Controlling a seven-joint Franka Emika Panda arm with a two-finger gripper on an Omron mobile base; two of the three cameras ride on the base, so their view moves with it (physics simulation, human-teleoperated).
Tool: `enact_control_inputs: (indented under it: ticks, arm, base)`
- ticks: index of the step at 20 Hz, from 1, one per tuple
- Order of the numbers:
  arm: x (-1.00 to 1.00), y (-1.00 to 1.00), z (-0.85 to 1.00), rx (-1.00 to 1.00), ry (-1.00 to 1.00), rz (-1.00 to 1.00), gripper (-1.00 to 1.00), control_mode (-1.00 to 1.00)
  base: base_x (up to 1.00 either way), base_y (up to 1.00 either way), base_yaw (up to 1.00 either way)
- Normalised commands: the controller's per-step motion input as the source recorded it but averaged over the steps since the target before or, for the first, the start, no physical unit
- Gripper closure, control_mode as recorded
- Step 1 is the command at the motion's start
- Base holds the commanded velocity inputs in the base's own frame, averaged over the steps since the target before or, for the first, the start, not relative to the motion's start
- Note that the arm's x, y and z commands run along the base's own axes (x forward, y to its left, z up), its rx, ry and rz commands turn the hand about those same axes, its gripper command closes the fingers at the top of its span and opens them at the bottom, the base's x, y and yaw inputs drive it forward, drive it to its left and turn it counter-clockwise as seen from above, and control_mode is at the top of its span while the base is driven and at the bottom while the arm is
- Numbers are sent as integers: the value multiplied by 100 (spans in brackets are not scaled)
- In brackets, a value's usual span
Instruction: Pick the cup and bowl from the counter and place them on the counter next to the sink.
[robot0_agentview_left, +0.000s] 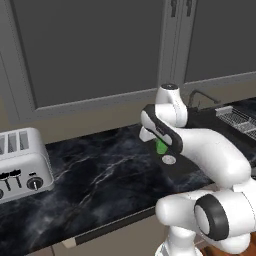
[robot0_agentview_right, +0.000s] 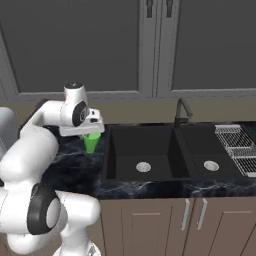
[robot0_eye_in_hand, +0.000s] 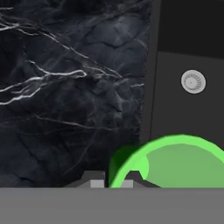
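Cup (robot0_agentview_right: 91, 142) upright (mouth up), rim pinched by tool (robot0_eye_in_hand: 112, 180), beside sink (robot0_agentview_right: 145, 155).

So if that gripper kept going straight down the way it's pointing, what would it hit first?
Probably the black marble counter beside the sink. The gripper, shut on the green cup, points down at it; the cup's base would likely touch first.

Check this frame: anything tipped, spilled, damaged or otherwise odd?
Nothing stands out. The claw is shut on the rim of the green cup, held upright beside the sink over the counter. No spill or damage shows.
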Motion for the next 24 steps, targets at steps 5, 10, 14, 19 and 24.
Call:
enact_control_inputs:
  ticks: [5,10,14,19,24]
  arm:
    - [88,35,-23,0,7,0,100,-100]
    - [57,20,-26,0,9,0,100,-100]
    - [49,2,-34,0,5,0,100,-100]
    - [34,0,-38,0,4,0,100,-100]
    - [29,0,-46,0,3,0,100,-100]
  base:
    - [0,0,0]
    - [0,0,0]
    - [0,0,0]
    - [0,0,0]
    - [0,0,0]
